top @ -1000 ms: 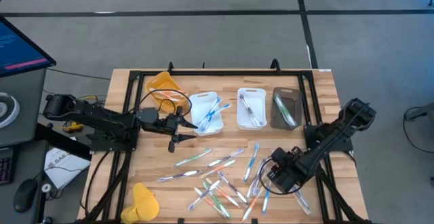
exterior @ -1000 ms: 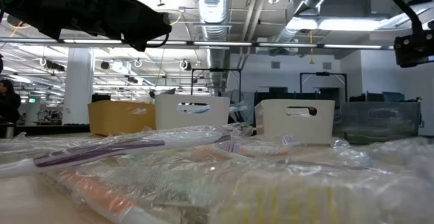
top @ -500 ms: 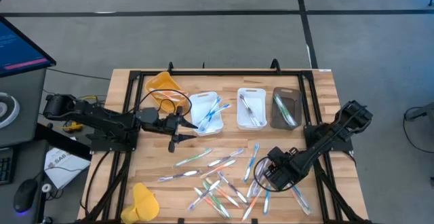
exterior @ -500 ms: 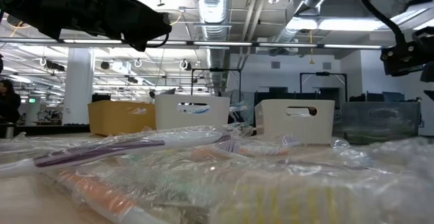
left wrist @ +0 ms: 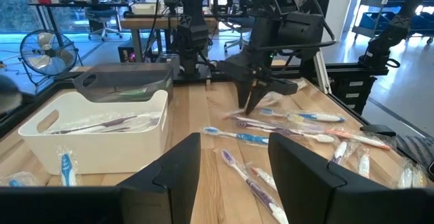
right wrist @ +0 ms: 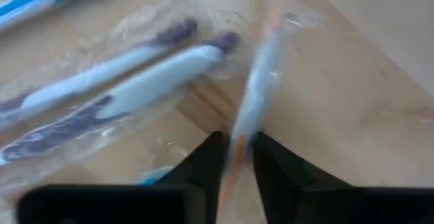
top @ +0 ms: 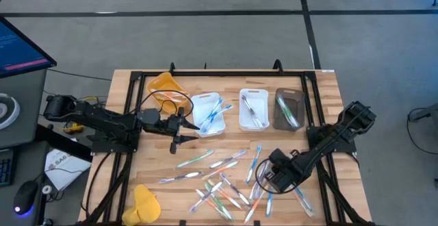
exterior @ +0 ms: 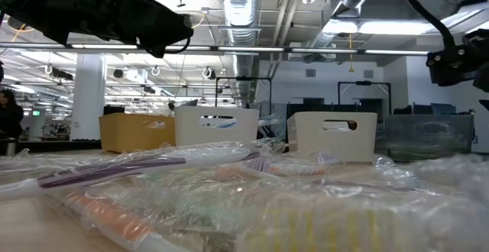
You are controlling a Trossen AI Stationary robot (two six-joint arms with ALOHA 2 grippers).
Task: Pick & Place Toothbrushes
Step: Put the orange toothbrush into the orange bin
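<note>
Where right hand [right wrist: 234, 157] pinches: orange toothbrush [right wrist: 254, 95].

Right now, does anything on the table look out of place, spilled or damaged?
Nothing looks damaged. The loose toothbrushes lie scattered at all angles on the table, as expected mid-sorting. One oddity: a yellow cloth-like thing lies at the near left table corner, apart from the tray row. The right gripper is down in the pile.
</note>
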